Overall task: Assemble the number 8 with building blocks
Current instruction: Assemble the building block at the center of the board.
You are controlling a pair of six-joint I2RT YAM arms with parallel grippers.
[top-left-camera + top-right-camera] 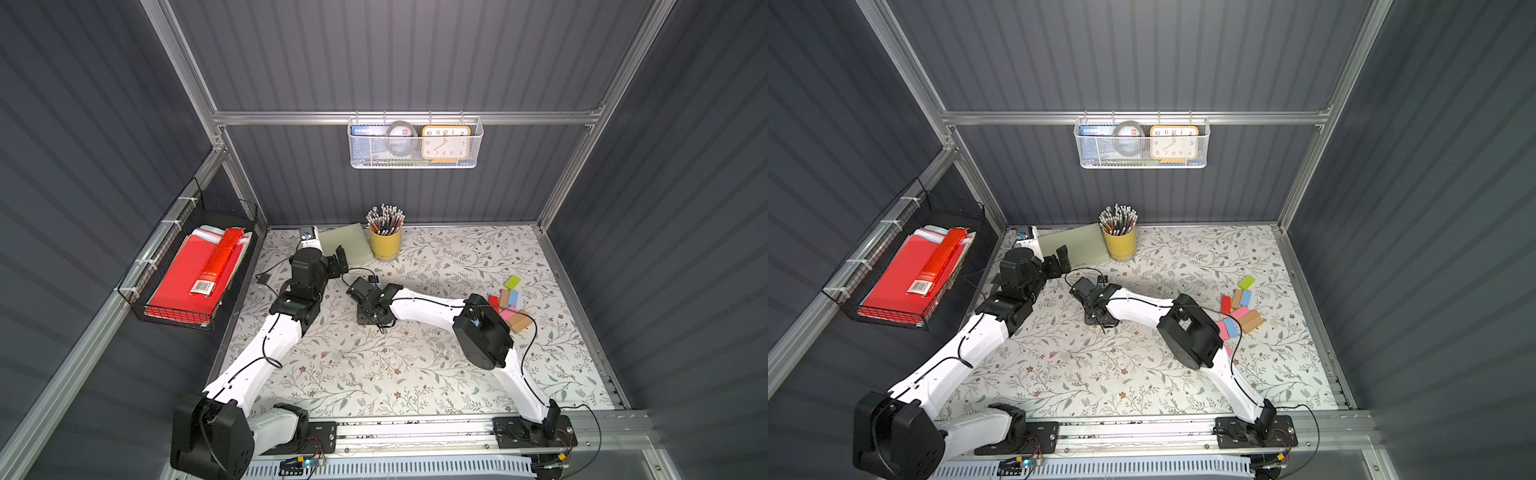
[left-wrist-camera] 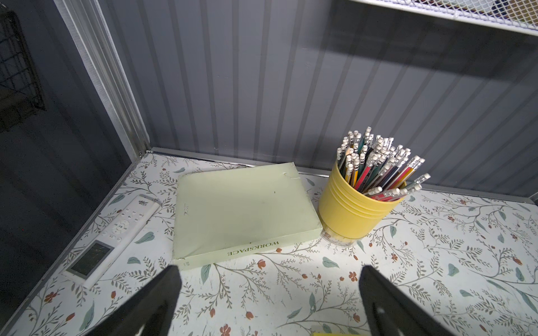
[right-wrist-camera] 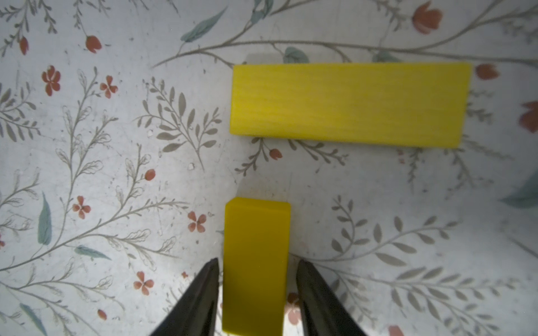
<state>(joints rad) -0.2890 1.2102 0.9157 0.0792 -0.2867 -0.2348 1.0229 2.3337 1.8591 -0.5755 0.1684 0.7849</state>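
In the right wrist view two yellow building blocks lie flat on the floral table. One yellow block (image 3: 349,104) lies crosswise. The other yellow block (image 3: 256,261) points toward its end, so the pair makes a corner. My right gripper (image 3: 257,261) straddles this nearer block, open, with a thin gap on each side. In both top views the right gripper (image 1: 372,316) (image 1: 1098,320) hides both blocks. Loose blocks sit at the right: lime green (image 1: 512,282), red (image 1: 493,302), light blue (image 1: 513,298), pink (image 1: 1239,312), tan (image 1: 1252,321). My left gripper (image 2: 269,270) (image 1: 341,257) hangs open and empty. No whole number 8 shows.
A pale green book (image 2: 241,215) and a yellow pencil cup (image 2: 352,209) stand at the back by the left gripper, with a white remote (image 2: 116,235) beside the left wall. A black wire basket (image 1: 137,291) and a white mesh basket (image 1: 361,149) hang on the walls.
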